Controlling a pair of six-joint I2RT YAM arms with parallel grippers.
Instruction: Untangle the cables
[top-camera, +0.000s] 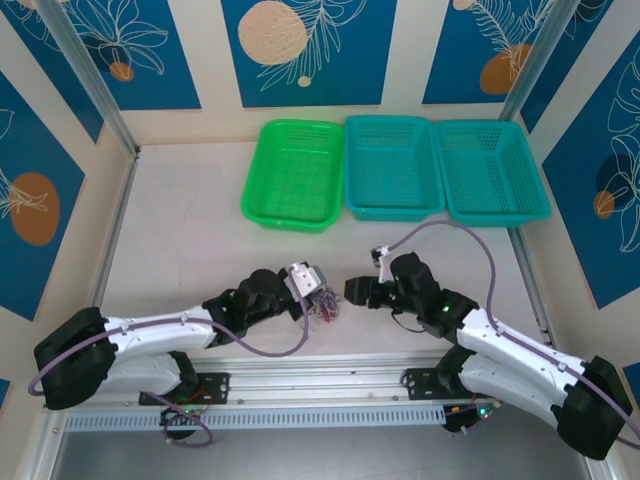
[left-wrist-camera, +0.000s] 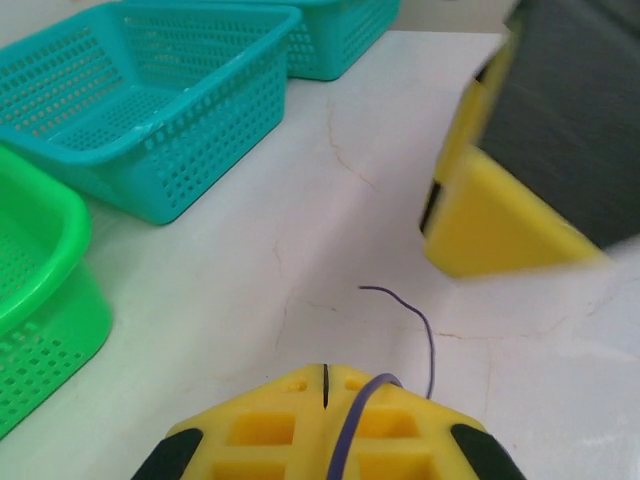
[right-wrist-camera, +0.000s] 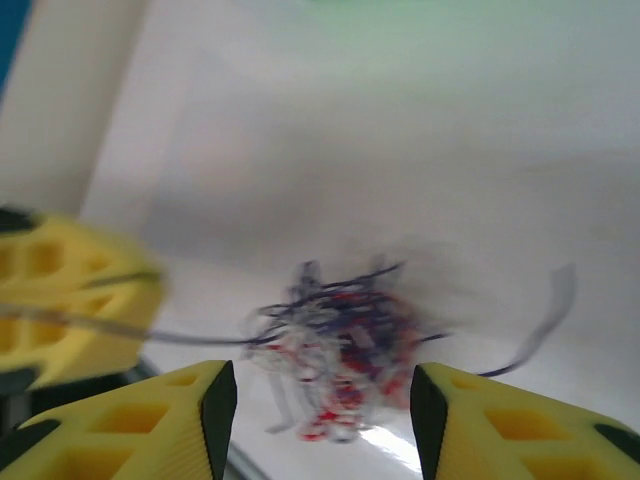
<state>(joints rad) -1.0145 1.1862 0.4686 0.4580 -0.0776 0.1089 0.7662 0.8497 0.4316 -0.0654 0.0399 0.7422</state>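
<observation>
The cables (top-camera: 326, 310) are a small knot of dark, white and red strands on the table between my two arms, blurred in the right wrist view (right-wrist-camera: 340, 335). My left gripper (top-camera: 316, 293) is at the knot's left edge. Its jaws (left-wrist-camera: 325, 378) are shut, and a thin dark strand (left-wrist-camera: 418, 325) curls out over the right-hand finger. In the right wrist view that strand runs taut from the knot to the left fingers (right-wrist-camera: 70, 310). My right gripper (top-camera: 350, 290) is open, its fingertips (right-wrist-camera: 322, 400) on either side of the knot without touching it.
Three baskets stand in a row at the back: a green one (top-camera: 293, 173) and two teal ones (top-camera: 392, 165) (top-camera: 493, 168). The right gripper's yellow and black fingers (left-wrist-camera: 500, 200) loom close in front of the left wrist camera. Bare table lies between arms and baskets.
</observation>
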